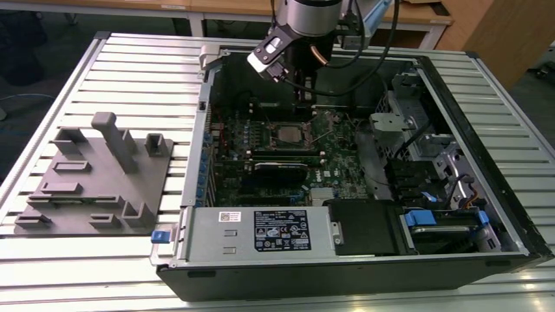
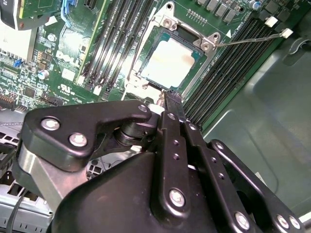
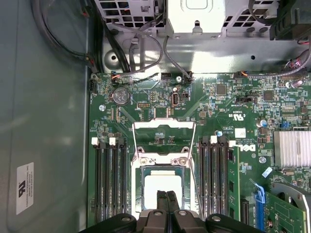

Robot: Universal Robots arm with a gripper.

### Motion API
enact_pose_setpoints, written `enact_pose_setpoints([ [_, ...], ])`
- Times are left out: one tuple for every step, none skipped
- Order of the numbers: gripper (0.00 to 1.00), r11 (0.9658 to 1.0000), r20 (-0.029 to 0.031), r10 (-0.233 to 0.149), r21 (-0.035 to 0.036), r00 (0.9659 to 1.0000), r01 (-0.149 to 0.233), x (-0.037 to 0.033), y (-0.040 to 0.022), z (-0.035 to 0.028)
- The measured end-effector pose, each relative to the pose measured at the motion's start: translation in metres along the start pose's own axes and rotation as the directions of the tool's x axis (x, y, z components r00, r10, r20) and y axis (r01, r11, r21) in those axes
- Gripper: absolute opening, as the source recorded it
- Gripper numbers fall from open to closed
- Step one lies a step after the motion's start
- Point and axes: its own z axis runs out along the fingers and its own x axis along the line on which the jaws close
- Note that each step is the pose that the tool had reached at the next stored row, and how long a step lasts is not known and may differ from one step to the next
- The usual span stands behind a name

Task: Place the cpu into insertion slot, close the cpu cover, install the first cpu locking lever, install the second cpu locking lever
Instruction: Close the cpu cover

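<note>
The cpu (image 3: pixel 163 187) lies flat in the insertion slot (image 3: pixel 137 194) on the green board, its pale silver face up; it also shows in the second wrist view as the cpu (image 2: pixel 170 63). The cpu cover (image 3: pixel 164 124) is swung open, away from the slot, and the board shows through its window. A thin wire locking lever (image 2: pixel 250 39) sticks out sideways from the socket corner. My gripper (image 3: pixel 165 196) is shut with nothing between its fingers (image 2: pixel 171 104), and its tips hover just over the cpu's edge. In the exterior view the gripper (image 1: pixel 302 104) hangs above the slot (image 1: pixel 286 134).
Memory slots (image 3: pixel 109 184) flank the socket on both sides. The open computer case (image 1: pixel 485 130) has steel walls, cables and a drive cage (image 1: pixel 394 123) at the exterior view's right. A grey fixture plate (image 1: pixel 95 175) lies on the slatted table (image 1: pixel 61 273) at the left.
</note>
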Motion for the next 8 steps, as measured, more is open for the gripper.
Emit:
enact_pose_setpoints([
  [0.11,1.0000,-0.0001,0.000,0.0000,1.0000,0.000,0.0000,0.0006,0.0001],
  [0.11,1.0000,0.0000,0.000,0.0000,1.0000,0.000,0.0000,0.0010,0.0001],
  [0.11,1.0000,0.0000,0.000,0.0000,1.0000,0.000,0.0000,0.0011,0.0001],
  [0.11,1.0000,0.0000,0.000,0.0000,1.0000,0.000,0.0000,0.0013,0.0001],
  [0.11,1.0000,-0.0001,0.000,-0.0001,1.0000,0.000,0.0001,0.0015,0.0001],
  [0.11,1.0000,0.0000,0.000,0.0000,1.0000,0.000,0.0000,0.0016,0.0001],
  [0.11,1.0000,0.0000,0.000,0.0000,1.0000,0.000,0.0001,0.0032,0.0002],
  [0.11,1.0000,0.0000,0.000,0.0000,1.0000,0.000,0.0001,0.0043,0.0002],
])
